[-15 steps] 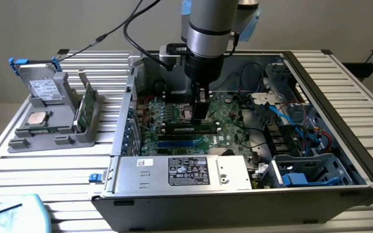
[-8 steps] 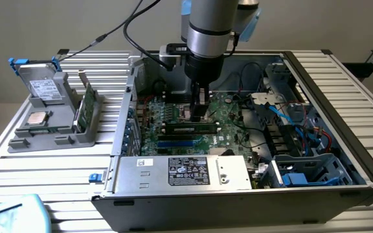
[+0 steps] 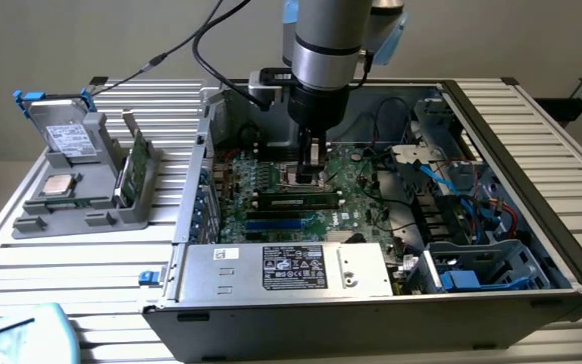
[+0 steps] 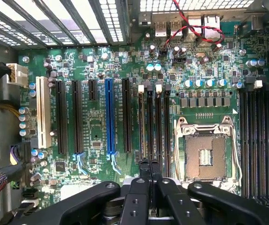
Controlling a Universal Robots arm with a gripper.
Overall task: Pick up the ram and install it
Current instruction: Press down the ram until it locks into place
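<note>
The ram [image 3: 296, 202] is a slim green stick with black chips. It stands on edge in a memory slot of the motherboard [image 3: 352, 171], inside the open computer case. My gripper [image 3: 311, 179] hangs straight down just above and behind the ram, beside the processor socket [image 4: 204, 152]. In the wrist view my gripper [image 4: 149, 165] is shut, its two black fingertips pressed together over the row of memory slots [image 4: 158, 122]. I see nothing between the fingers.
A grey holder [image 3: 79, 212] at the exterior view's left carries a square silver processor [image 3: 58, 184] and a taller green card with a bracket [image 3: 134, 163]. The power supply [image 3: 291, 269] fills the case's near side. Blue and red cables [image 3: 463, 189] lie at the exterior view's right.
</note>
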